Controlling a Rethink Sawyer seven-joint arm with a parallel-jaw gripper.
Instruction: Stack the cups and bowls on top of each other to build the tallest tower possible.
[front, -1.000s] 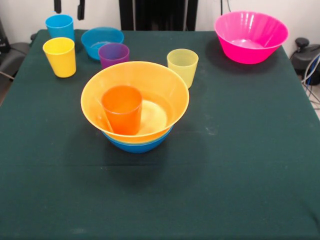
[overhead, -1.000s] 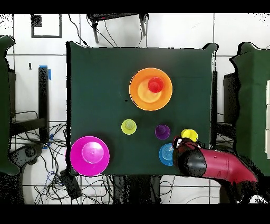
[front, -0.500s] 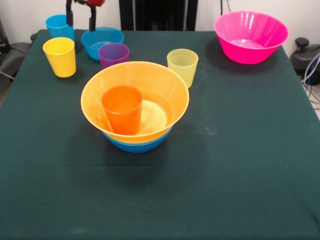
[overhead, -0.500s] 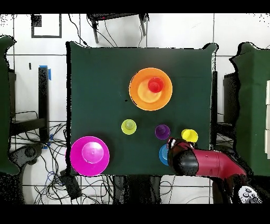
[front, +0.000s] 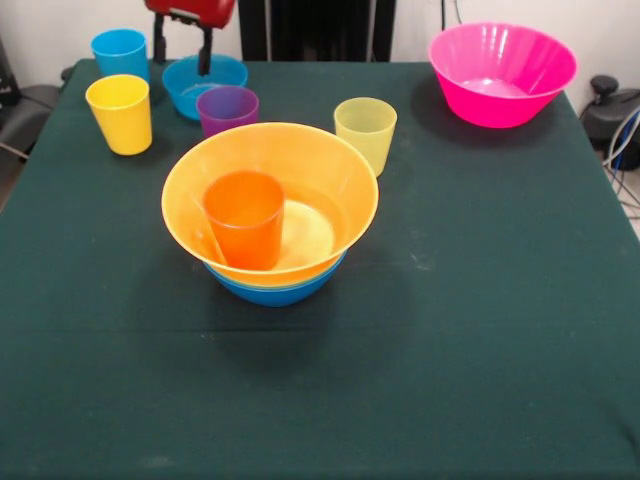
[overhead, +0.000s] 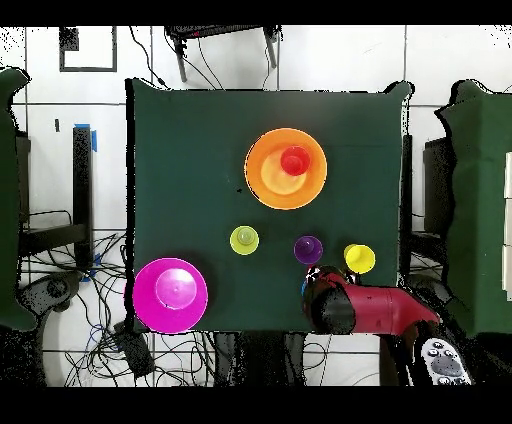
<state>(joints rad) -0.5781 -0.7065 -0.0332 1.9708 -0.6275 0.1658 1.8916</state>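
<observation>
My gripper (front: 182, 50) hangs spread wide over the small blue bowl (front: 215, 78), both fingers above its rim, holding nothing. The tower (front: 270, 205) sits mid-tabletop (front: 480, 330), the orange cup (front: 244, 217) in its orange-yellow bowl.

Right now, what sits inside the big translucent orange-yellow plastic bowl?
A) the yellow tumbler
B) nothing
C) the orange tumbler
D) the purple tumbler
C: the orange tumbler stands upright inside the orange-yellow bowl, while the purple tumbler and yellow tumbler stand on the table behind it.
</observation>
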